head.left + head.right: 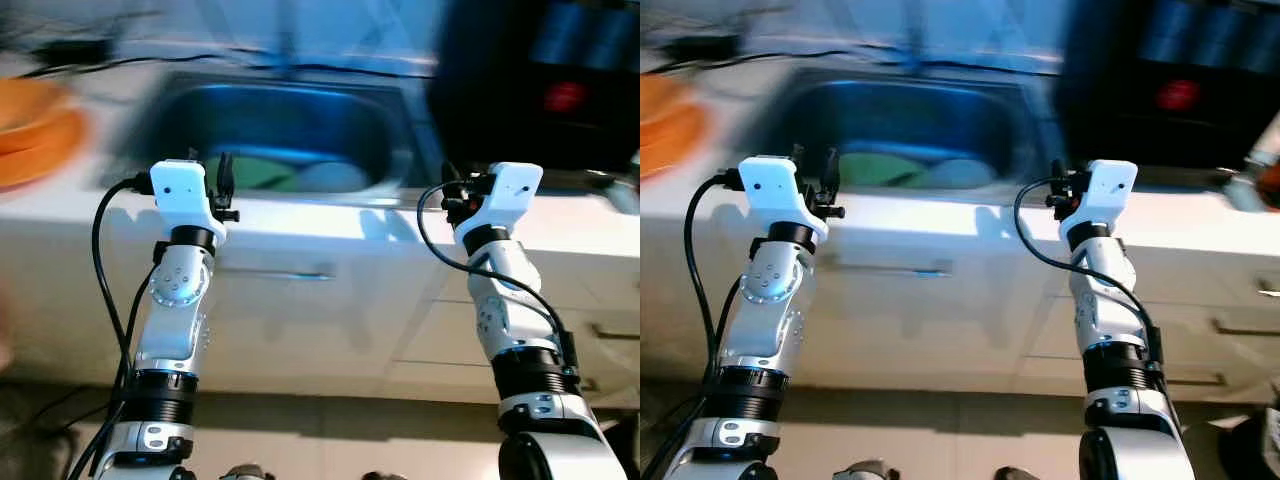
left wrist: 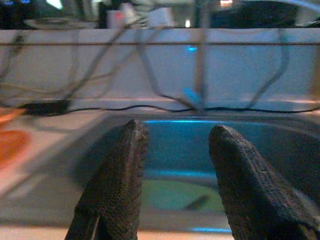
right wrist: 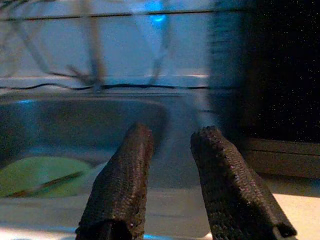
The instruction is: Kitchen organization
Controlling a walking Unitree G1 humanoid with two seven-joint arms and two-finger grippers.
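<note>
A steel sink (image 1: 180, 120) is set into the white counter (image 1: 300, 215) before me, blurred by camera motion. A green plate (image 1: 265, 172) and a pale dish (image 1: 335, 177) lie in its basin; the green plate (image 3: 37, 177) carries a thin dark utensil. My left gripper (image 2: 175, 145) is raised at the counter's front edge by the sink's left side, open and empty. My right gripper (image 3: 170, 137) is held up at the front edge by the sink's right corner, open and empty.
Orange dishes (image 1: 35, 130) sit on the counter at far left. A large black appliance (image 1: 540, 80) with a red light stands at right. Black cables (image 2: 115, 107) trail along the back wall. Drawers with handles (image 1: 275, 272) front the cabinet below.
</note>
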